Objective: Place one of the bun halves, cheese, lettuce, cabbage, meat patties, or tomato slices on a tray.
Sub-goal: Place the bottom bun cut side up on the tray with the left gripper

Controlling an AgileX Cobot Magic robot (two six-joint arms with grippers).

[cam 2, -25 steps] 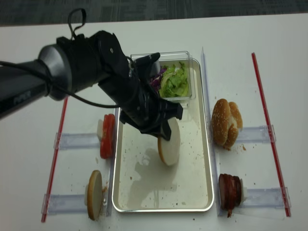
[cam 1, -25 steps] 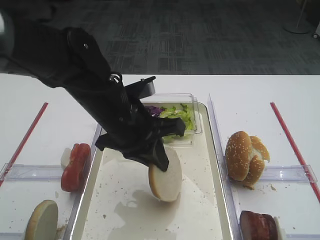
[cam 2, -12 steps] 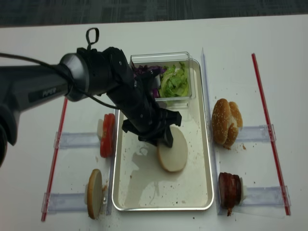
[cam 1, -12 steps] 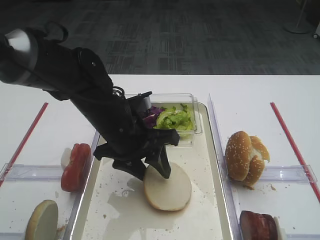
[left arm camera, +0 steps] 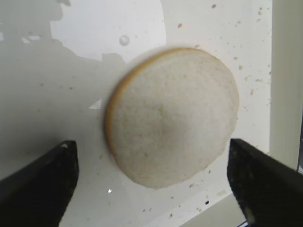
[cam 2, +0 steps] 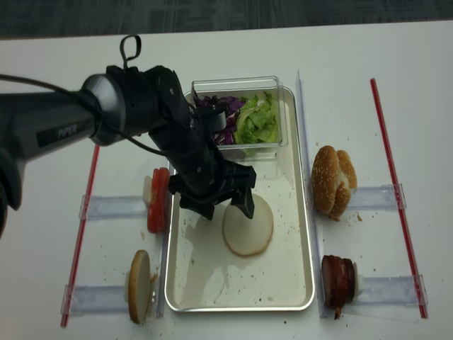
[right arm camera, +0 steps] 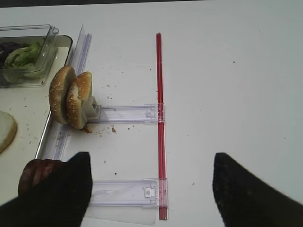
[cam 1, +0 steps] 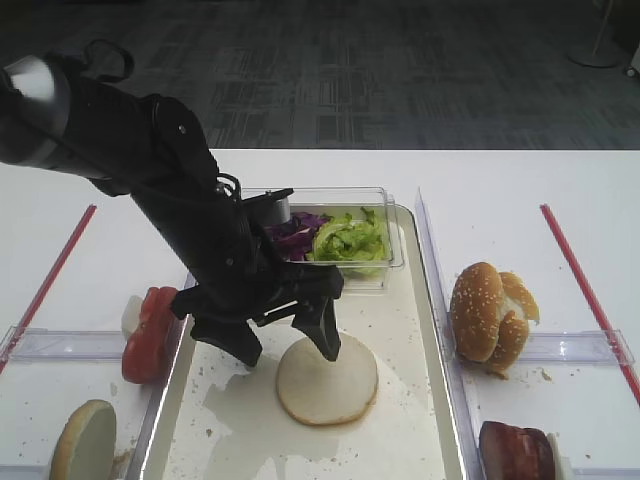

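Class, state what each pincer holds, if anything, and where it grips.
Nothing. The left pincer stands open above the bun half, lying flat on the tray; the right pincer is open, empty.

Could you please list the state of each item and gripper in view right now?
Plain bun half: flat on the tray, cut face up, released.
Left gripper: open, above the bun.
Right gripper: open, holding nothing.
Clear tub: lidless, holds lettuce and purple cabbage.
Sesame bun halves: on edge in a rack.
Tomato slices: stacked on edge.
Meat patties: on edge in a rack.
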